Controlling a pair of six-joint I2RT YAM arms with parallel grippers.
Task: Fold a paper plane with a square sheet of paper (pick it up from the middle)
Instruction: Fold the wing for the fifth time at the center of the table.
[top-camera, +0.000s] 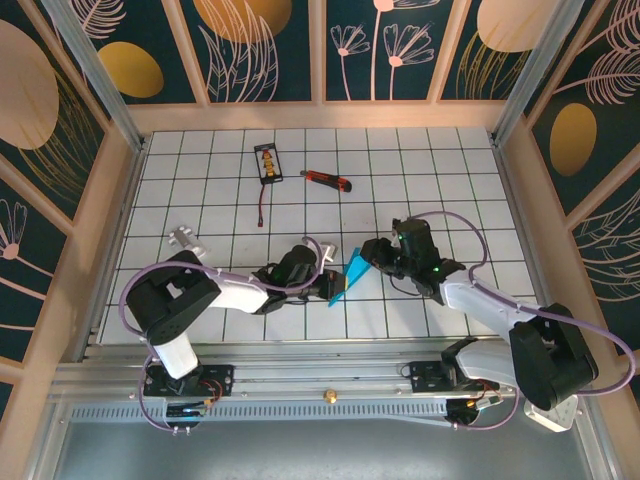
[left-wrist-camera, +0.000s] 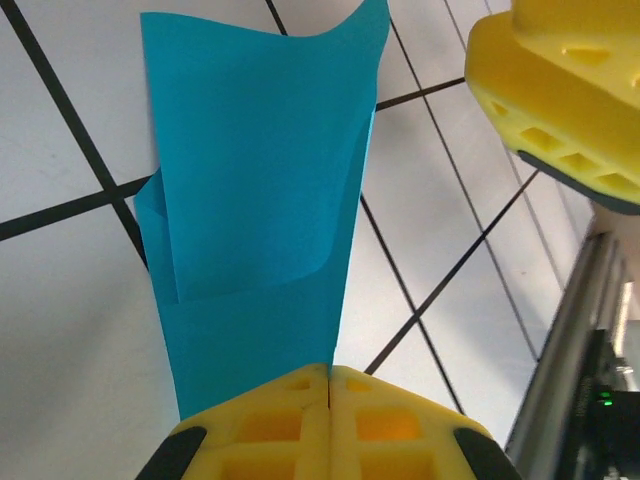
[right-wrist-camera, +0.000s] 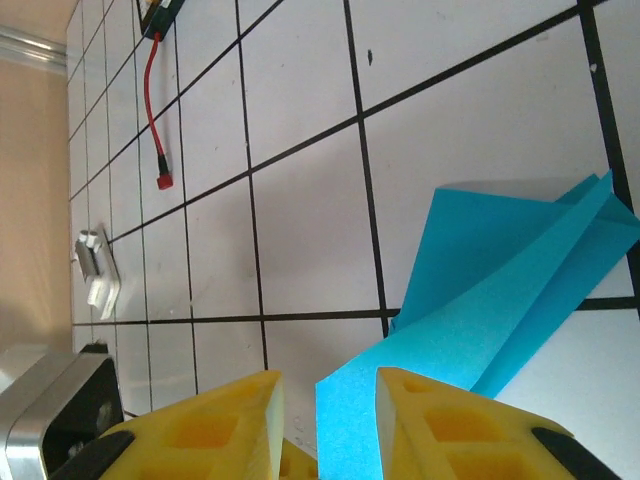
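The square sheet of paper is cyan-blue and creased into a narrow angular shape, held off the tiles between the two arms. My left gripper is shut on its lower end; in the left wrist view the paper rises from the closed yellow gripper, with a folded flap curling at the left. My right gripper is at the sheet's other end. In the right wrist view it is the open gripper, and one edge of the paper lies against the right finger.
A red-and-black utility knife and a black pack with a red cable lie at the back of the white grid table. A small white bracket sits at the left. A metal rail runs along the near edge.
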